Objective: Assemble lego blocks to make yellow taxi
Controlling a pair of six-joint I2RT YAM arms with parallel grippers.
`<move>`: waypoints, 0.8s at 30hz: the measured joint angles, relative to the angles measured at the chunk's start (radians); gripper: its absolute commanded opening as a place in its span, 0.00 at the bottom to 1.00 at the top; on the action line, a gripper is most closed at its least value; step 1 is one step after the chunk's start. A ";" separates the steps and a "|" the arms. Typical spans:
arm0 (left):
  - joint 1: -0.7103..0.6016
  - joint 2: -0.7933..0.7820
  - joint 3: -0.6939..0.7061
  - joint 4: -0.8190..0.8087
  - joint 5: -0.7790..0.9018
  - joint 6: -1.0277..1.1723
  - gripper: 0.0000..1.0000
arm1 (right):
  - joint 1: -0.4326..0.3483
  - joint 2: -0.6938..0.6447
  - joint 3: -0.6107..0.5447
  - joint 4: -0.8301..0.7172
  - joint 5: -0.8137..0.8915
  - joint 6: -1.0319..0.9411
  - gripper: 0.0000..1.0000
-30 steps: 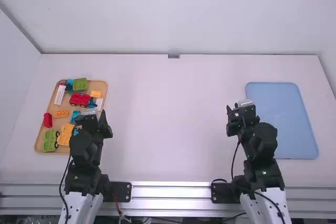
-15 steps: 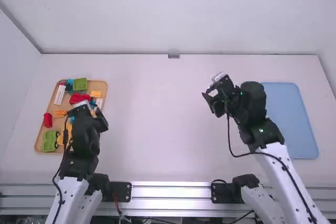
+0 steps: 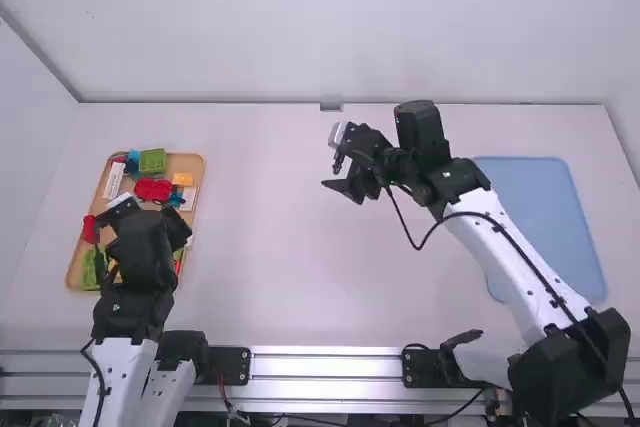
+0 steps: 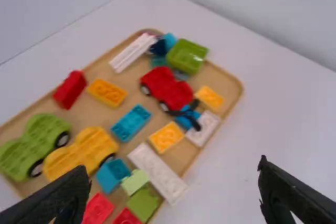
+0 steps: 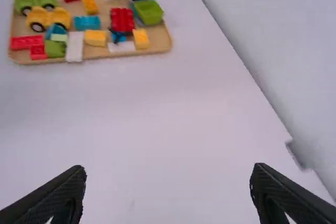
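My left gripper (image 3: 124,209) hangs over the wooden tray (image 3: 187,161) in the high view. My right gripper (image 3: 338,169) is above the middle of the table, well right of the tray. In the left wrist view, my left gripper (image 4: 171,190) is open and holds nothing; beyond it the tray (image 4: 235,85) bears a yellow wheeled base (image 4: 84,151) and yellow bricks (image 4: 107,92), (image 4: 167,137), (image 4: 210,97). My right gripper (image 5: 168,192) stands open in the right wrist view, with bare table between its fingers and the yellow base (image 5: 48,18) far off.
Also in the tray are a red car base (image 4: 166,87), a green wheeled base (image 4: 32,142), white plates (image 4: 157,173), a blue brick (image 4: 131,122) and several others. A red brick (image 4: 70,89) lies at the tray's edge. A blue mat (image 3: 545,217) lies at the right.
The right arm has stretched out and swung its gripper left and away from the camera, off the blue mat's side. My left gripper has shifted left and slightly outward over the tray.
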 measured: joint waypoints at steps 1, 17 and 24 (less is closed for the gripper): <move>0.045 0.010 0.016 -0.029 0.010 -0.012 0.90 | 0.010 0.021 0.027 -0.011 -0.020 -0.022 0.90; 0.632 0.401 0.315 -0.232 0.333 0.029 0.99 | 0.112 0.211 0.146 0.021 -0.195 -0.151 0.98; 0.791 0.670 0.451 -0.296 0.496 0.204 0.99 | 0.180 0.213 0.158 0.050 -0.071 -0.163 0.99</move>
